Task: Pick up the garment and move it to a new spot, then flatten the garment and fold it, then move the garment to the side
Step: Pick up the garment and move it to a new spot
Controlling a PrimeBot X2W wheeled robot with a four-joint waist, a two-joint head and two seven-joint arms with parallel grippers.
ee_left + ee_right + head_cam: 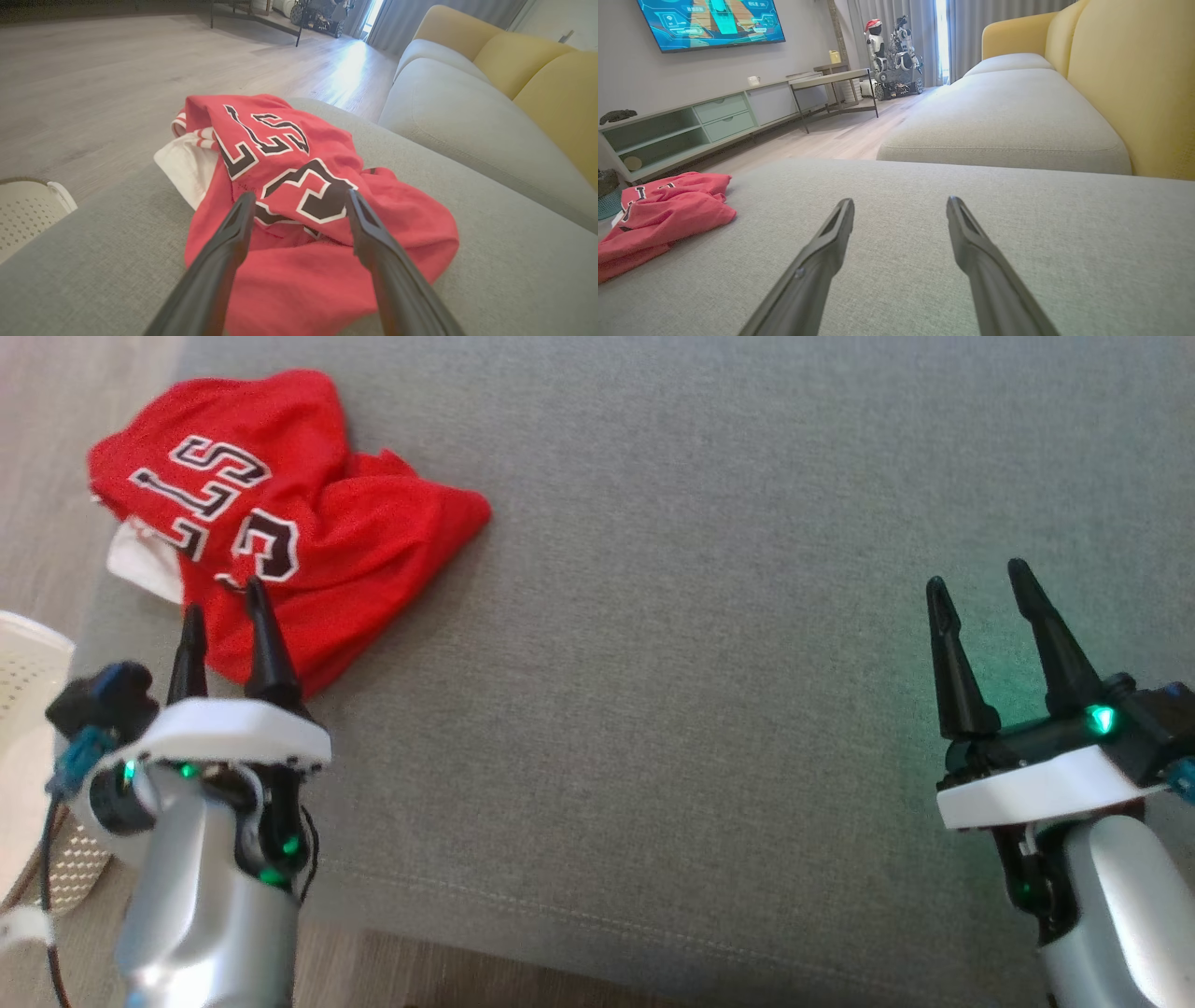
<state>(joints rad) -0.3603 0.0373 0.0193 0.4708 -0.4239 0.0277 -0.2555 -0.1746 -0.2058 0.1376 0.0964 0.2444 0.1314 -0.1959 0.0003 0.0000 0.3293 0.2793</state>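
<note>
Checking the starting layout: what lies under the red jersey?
The red jersey lies crumpled on the grey cushion. White fabric pokes out from under its edge. Whether that is the jersey's own lining or a separate piece cannot be seen; the folds cover it.

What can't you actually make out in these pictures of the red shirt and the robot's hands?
- Garment lettering: in the head view, crumpled folds hide part of it.
- Left gripper: in the head view, its open fingers overlap the cloth; I cannot tell whether they touch it or hover.
- White basket: in the head view, cut off by the left edge.
- TV screen: in the right wrist view, the text is too small to read.
</note>
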